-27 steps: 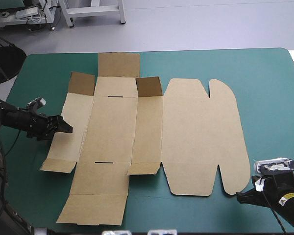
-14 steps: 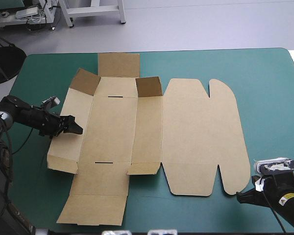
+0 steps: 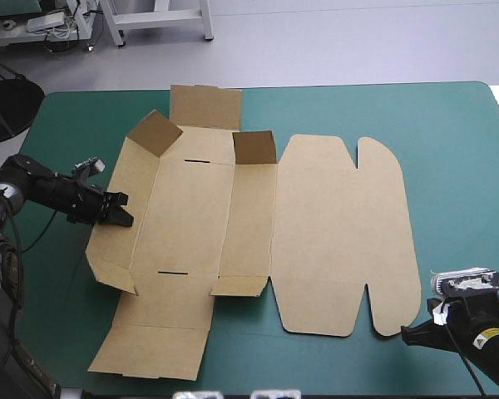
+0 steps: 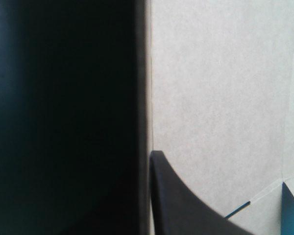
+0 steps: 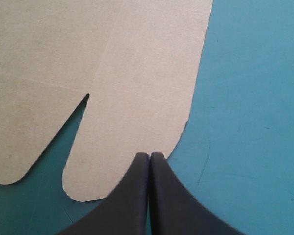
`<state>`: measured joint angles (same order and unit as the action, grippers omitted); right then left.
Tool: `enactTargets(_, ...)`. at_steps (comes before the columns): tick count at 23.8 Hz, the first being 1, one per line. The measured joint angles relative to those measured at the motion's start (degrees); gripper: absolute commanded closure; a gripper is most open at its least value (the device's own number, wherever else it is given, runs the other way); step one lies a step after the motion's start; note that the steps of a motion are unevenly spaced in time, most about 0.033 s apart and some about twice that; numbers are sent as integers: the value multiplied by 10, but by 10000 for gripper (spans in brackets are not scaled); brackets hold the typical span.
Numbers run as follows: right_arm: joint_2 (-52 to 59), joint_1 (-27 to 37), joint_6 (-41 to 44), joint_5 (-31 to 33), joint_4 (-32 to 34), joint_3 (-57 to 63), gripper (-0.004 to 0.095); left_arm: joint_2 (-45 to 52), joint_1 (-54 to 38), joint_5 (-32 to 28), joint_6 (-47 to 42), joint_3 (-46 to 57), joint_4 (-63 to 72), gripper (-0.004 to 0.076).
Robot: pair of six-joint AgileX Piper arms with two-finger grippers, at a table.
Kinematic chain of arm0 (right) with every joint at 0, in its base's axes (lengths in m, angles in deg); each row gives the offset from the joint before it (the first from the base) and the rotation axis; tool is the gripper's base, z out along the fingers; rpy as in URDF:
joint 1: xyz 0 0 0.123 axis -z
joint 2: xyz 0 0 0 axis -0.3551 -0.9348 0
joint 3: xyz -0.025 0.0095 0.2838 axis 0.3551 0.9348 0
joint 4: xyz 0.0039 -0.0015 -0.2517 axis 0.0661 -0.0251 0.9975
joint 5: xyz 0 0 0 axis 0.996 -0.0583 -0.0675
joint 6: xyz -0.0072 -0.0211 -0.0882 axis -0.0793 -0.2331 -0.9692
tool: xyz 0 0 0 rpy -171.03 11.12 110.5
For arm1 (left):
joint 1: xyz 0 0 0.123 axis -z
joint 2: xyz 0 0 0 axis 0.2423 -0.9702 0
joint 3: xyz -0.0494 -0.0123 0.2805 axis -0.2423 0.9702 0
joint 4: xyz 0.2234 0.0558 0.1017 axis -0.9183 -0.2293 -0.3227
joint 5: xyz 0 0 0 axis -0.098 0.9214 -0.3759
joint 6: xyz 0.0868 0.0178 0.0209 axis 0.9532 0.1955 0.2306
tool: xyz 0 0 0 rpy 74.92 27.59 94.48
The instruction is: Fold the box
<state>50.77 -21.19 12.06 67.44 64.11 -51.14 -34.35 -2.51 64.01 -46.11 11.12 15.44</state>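
Observation:
The brown box (image 3: 316,233) lies unfolded across the teal-green table (image 3: 457,150). Its left wall panel (image 3: 112,249) is tilted up off the cover, and two small flaps at the far end (image 3: 156,131) (image 3: 254,147) stand raised. My left gripper (image 3: 121,212) is pinched on that left wall's edge. In the left wrist view, one black finger (image 4: 186,208) presses the board's pale face (image 4: 220,88) while the other side is dark shadow. My right gripper (image 3: 412,335) rests shut at the near right corner, its tip (image 5: 149,155) at the lid's rounded flap (image 5: 132,112).
Bare teal-green cover (image 5: 255,98) runs from the box's right edge to the table's right edge. The table's near edge lies a little nearer me than the right gripper. A strip of cover (image 3: 58,274) shows left of the raised wall.
My left gripper moved right to the box's left wall, which rose off the table, and the fingers shut on its edge. The sheet shifted slightly. The right arm stayed still.

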Motion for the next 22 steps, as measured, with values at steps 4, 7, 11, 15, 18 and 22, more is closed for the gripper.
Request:
enactTargets(4, 0, 0, 0, 0, 0, 0, 926, 53, 73, -5, 26, -85, -114, 733)
enactTargets(7, 0, 0, 0, 0, 0, 0, 926, 76, 141, -1, 35, -148, -199, 733)
enactTargets(11, 0, 0, 1, 0, 0, 0, 926, 81, 225, 15, 61, -240, -280, 732)
enactTargets(15, 0, 0, 1, -1, 0, 0, 926, 81, 284, 17, 100, -290, -302, 733)
enactTargets(18, 0, 0, 1, -2, 0, 0, 926, 81, 336, -1, 114, -316, -329, 733)
enactTargets(22, 0, 0, 1, -2, 0, 0, 926, 81, 425, -58, 122, -329, -433, 733)
